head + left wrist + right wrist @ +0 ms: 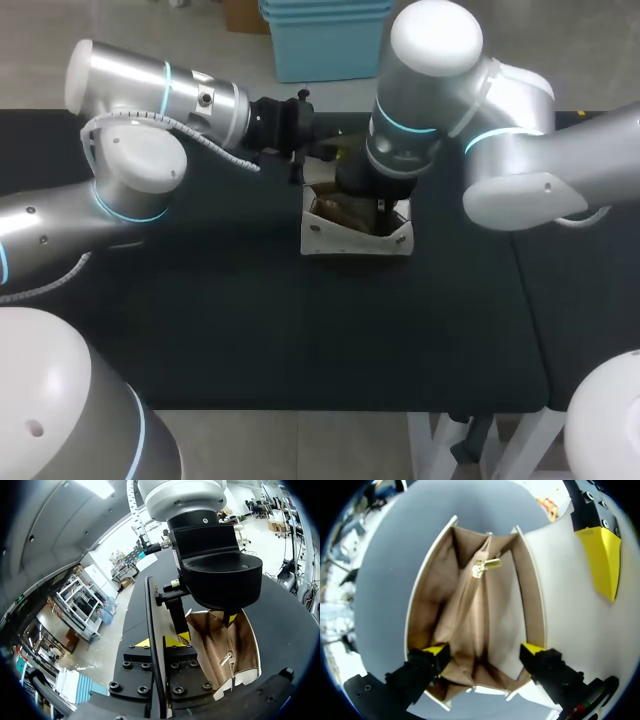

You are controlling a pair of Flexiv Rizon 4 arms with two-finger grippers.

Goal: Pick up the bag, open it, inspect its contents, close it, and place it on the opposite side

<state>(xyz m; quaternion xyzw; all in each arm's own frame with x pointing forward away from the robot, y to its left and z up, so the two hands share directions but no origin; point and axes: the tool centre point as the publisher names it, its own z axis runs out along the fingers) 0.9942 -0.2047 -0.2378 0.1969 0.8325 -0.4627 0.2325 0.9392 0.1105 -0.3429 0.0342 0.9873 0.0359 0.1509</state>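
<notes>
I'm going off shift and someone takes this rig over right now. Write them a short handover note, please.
Left gripper: at the bag's outer side wall; gripping it.
Right gripper: open, fingers spread inside the bag's mouth, one near each wall.
Bag: upright around the table's middle, open; tan lining and gold zipper pull show, no loose item visible.
Done: bag opened. Left: finish inspecting, close it, set it on the opposite side.

Seen from the head view, the right arm [420, 110] hides the right gripper [485, 652] and the bag's [340, 240] middle. At the bag's 11 o'clock, the left gripper holds the side wall.
</notes>
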